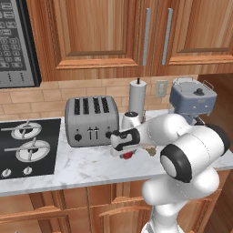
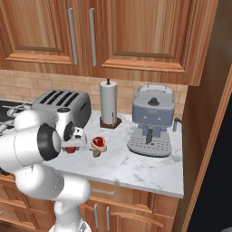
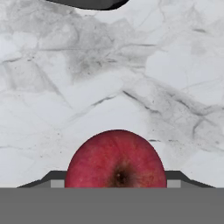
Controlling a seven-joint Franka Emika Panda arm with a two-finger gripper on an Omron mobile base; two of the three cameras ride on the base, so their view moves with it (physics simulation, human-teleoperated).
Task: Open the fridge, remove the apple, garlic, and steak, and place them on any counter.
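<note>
The red apple [image 3: 116,162] sits between my gripper's [image 3: 114,181] dark fingertips, which press against its sides. From the base views, the gripper [image 1: 127,152] hangs low over the marble counter [image 1: 86,168] in front of the toaster, with the apple [image 2: 70,149] at its tips. I cannot tell whether the apple touches the marble. The steak [image 2: 99,143] lies on the counter just right of the hand, and the tan garlic [image 2: 95,153] rests against the steak's near side. A black strip at the far right edge looks like the fridge [image 2: 221,181].
A grey toaster [image 1: 91,120] stands behind the hand, with a paper towel roll [image 2: 108,103] and a blue-grey coffee machine [image 2: 152,120] to its right. A cooktop [image 1: 27,145] lies at the left. Wooden wall cabinets [image 1: 100,32] hang above, beside a microwave [image 1: 16,43].
</note>
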